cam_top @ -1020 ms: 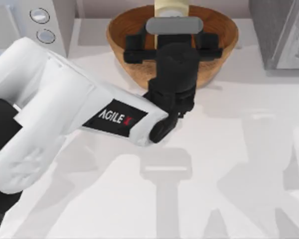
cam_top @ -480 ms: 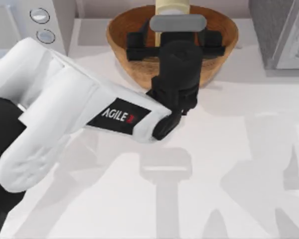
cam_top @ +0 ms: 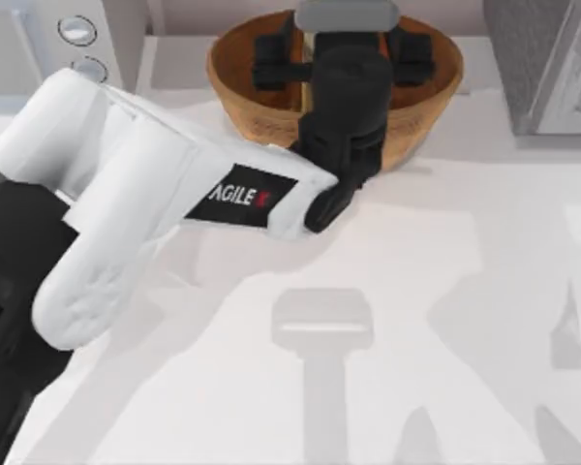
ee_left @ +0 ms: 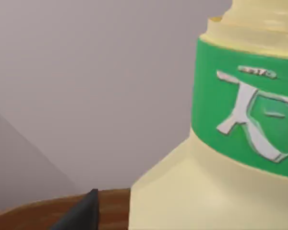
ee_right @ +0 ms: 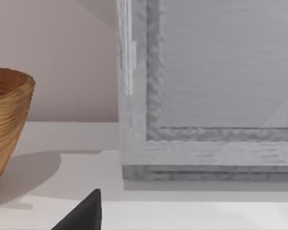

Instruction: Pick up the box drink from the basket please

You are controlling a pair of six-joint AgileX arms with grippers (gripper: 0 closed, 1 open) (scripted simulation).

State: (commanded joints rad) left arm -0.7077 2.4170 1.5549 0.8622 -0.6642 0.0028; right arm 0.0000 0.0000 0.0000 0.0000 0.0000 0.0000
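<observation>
The left arm (cam_top: 165, 194) reaches from nine o'clock over the basket (cam_top: 242, 97) at twelve, its gripper (cam_top: 344, 48) above the bowl.

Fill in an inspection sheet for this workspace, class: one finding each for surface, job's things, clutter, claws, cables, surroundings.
Surface: pale table, shadows across it.
Job's things: basket at the table's far edge; box drink close in the left wrist view, green band with white print.
Clutter: nothing seen.
Claws: left claw reaches over the basket, above the carton; whether it grips cannot be told. Right claw: one dark fingertip above the table near the grey box.
Cables: nothing seen.
Surroundings: white appliance with round knobs at far left; grey box at far right; plain wall behind.
</observation>
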